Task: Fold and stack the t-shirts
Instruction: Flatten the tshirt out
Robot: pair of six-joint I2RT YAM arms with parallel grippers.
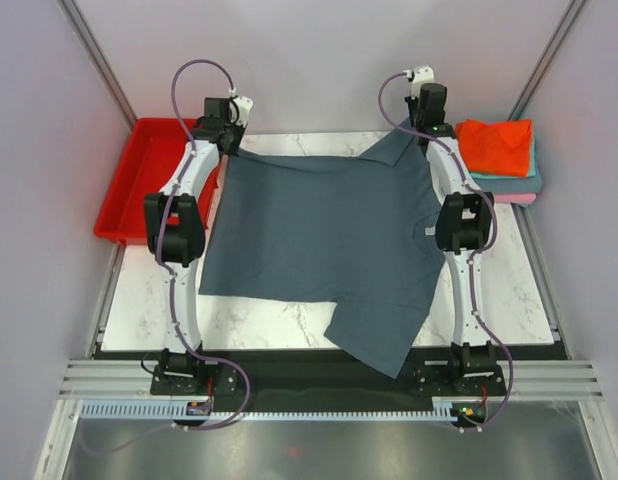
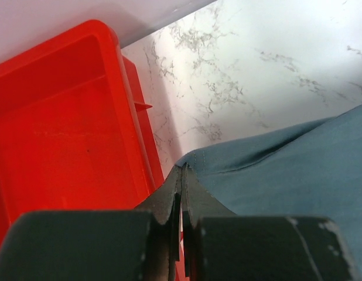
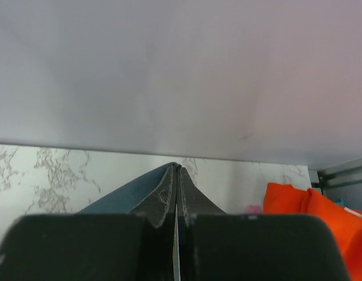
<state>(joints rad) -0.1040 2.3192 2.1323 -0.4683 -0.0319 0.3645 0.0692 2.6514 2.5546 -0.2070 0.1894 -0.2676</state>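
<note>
Pinching soft slate blue-grey t-shirt (image 1: pixel 319 230) at far corners: left pincer (image 2: pixel 182 175), right pincer (image 3: pixel 177 175), both clamped; veined marble table (image 1: pixel 269 325).

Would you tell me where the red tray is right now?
In the top view, the red tray sits at the table's far-left corner, beside the left fingers, which are shut on the slate-blue shirt's corner.

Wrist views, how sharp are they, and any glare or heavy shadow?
Left wrist: the left end effector is blurred at its base, the slate t-shirt hem and marble table are sharp, soft shadow beside the red tray. Right wrist: the right end effector is soft, the orange-red t-shirt blurred. Top external: diffuse light, no harsh glare.
</note>
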